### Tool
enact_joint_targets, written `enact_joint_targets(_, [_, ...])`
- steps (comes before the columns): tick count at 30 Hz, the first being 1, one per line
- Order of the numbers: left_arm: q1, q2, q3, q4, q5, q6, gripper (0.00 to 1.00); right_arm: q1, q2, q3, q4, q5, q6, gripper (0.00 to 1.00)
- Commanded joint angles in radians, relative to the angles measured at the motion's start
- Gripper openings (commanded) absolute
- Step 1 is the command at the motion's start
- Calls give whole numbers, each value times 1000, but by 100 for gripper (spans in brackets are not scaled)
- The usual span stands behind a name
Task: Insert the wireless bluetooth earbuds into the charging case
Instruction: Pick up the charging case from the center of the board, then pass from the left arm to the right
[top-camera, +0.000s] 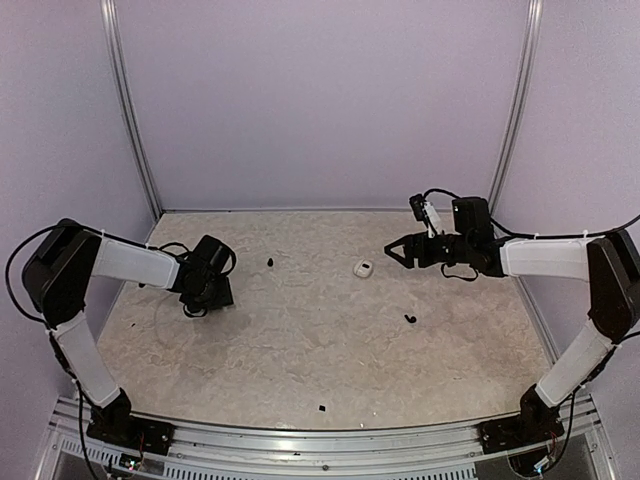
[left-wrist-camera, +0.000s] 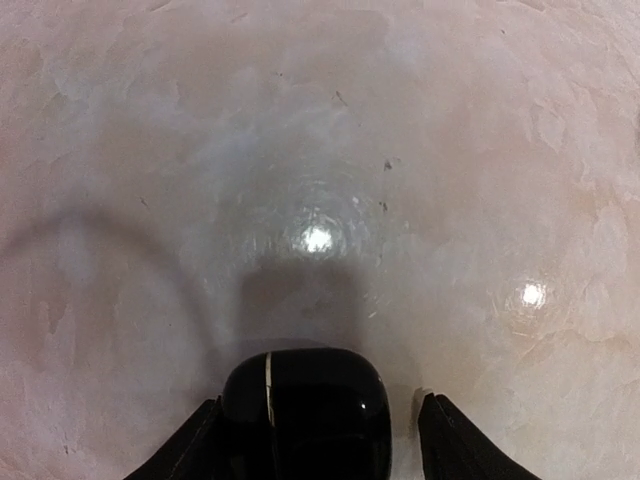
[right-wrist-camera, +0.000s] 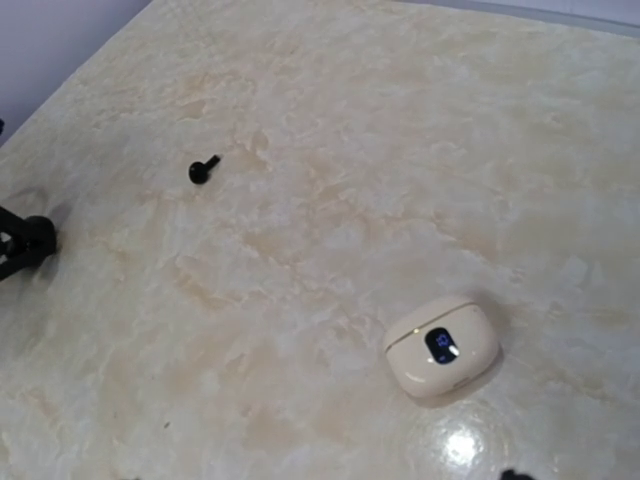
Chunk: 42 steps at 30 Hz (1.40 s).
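A black charging case (left-wrist-camera: 305, 410), shut, lies between my left gripper's fingers (left-wrist-camera: 455, 445) in the left wrist view. The left finger touches it and the right finger stands a small gap away. My left gripper (top-camera: 212, 293) is low over the table at the left. A white charging case (top-camera: 363, 268), shut, with a blue lit display, lies mid-table and also shows in the right wrist view (right-wrist-camera: 442, 347). My right gripper (top-camera: 392, 252) hovers just right of it, empty, fingers spread. Black earbuds lie at the back (top-camera: 270, 262), also seen from the right wrist (right-wrist-camera: 203, 170), and right of centre (top-camera: 410, 319). No white earbuds show.
A small black speck (top-camera: 322, 408) lies near the table's front edge. A dark bit (right-wrist-camera: 520, 474) shows at the bottom edge of the right wrist view; I cannot tell what it is. Purple walls with metal posts (top-camera: 135, 130) close the back and sides.
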Motion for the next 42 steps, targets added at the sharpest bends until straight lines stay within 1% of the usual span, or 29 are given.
enact_joint_targets(1, [5, 64, 6, 30, 50, 42, 64, -8, -40, -4, 10, -19, -10, 76])
enact_joint_targets(3, [1, 65, -6, 64, 87, 73, 59, -8, -48, -4, 11, -37, -12, 76])
enact_joint_targets(8, [-29, 44, -9, 95, 111, 156, 45, -8, -79, -9, 14, -99, -18, 74])
enact_joint_targets(10, [-58, 22, -11, 114, 111, 188, 40, -8, -95, -20, 22, -114, -7, 74])
enact_joint_targets(13, [-134, -15, 0, 129, 74, 267, 34, -8, -125, -40, 33, -140, 19, 73])
enact_joint_targets(16, [-241, -78, 4, 156, 34, 376, 33, -6, -154, -52, 24, -170, 45, 72])
enact_joint_targets(18, [-336, -126, 0, 191, 0, 455, 32, -1, -166, -44, -11, -183, 47, 70])
enact_joint_targets(22, [-505, -253, -54, 328, -49, 677, 33, 15, -201, -41, -69, -228, 56, 68])
enact_joint_targets(26, [-620, -342, -104, 436, -61, 879, 34, 49, -226, -36, -108, -279, 76, 67])
enact_joint_targets(29, [-672, -396, -134, 486, -51, 981, 35, 97, -235, -30, -132, -307, 93, 65])
enact_joint_targets(36, [-762, -442, -139, 497, -38, 1156, 35, 231, -215, 10, -160, -330, 135, 62])
enact_joint_targets(42, [-791, -415, -110, 485, -61, 1208, 36, 331, -149, 52, -138, -351, 187, 60])
